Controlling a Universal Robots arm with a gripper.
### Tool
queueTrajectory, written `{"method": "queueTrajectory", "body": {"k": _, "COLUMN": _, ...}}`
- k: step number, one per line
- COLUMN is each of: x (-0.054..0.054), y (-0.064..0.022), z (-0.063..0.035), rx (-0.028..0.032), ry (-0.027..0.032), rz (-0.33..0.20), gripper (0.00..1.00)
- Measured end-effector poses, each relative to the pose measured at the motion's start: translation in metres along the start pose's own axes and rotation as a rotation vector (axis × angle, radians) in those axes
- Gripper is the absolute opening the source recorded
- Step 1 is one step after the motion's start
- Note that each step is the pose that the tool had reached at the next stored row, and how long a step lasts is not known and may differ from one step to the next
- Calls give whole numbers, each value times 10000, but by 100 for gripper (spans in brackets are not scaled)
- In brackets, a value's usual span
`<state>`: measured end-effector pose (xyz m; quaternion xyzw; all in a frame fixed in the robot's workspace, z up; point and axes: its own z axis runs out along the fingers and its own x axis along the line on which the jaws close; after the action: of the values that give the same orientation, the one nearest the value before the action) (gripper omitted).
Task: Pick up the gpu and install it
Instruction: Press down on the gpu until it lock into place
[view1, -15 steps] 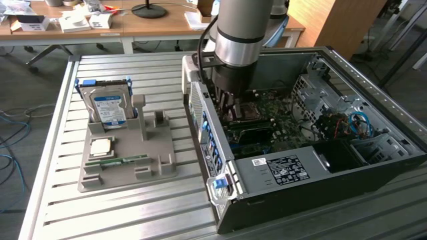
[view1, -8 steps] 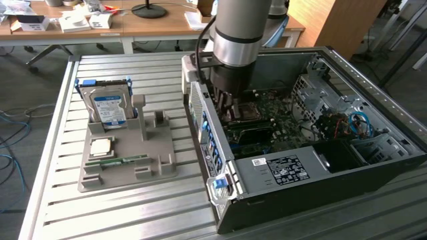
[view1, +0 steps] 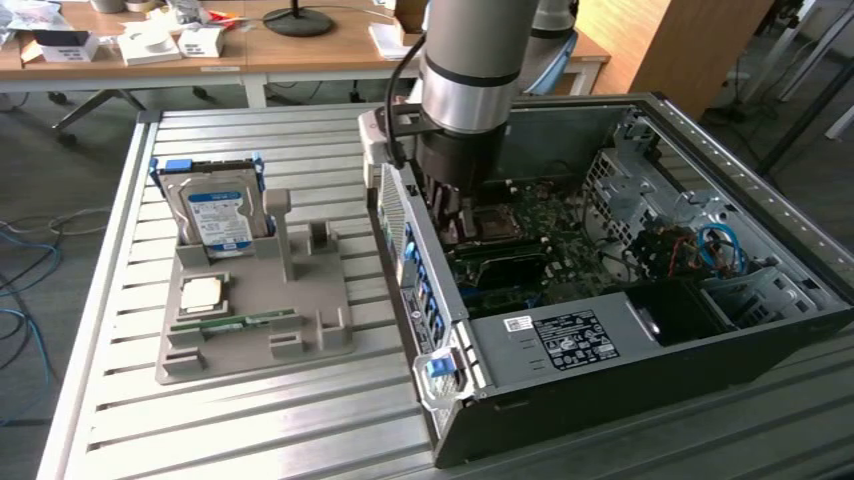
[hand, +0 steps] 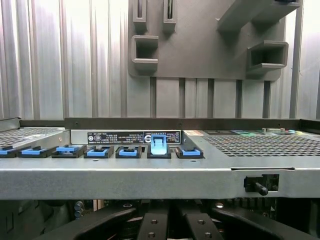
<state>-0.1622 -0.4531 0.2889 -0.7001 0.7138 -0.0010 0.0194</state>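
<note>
Fingers (hand: 152, 226) clenched, low inside the computer case (view1: 747, 185), just above its motherboard (view1: 534, 230) by the blue-latched rear wall; cannot tell whether the gpu is pinched edgewise between them.

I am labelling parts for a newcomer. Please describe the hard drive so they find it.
Left of the open computer case in the exterior view, a grey holder lies on the table. The hard drive stands upright at its far end, the only silver box with a blue-white label.
</note>
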Motion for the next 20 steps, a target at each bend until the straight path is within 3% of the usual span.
{"method": "queueTrajectory", "body": {"k": 11, "x": 1, "y": 21, "z": -1, "rx": 0, "ry": 0, "rz": 11, "gripper": 11}}
{"method": "queueTrajectory", "body": {"k": 20, "x": 0, "y": -21, "z": 0, "rx": 2, "ry": 2, "rz": 65, "gripper": 11}}
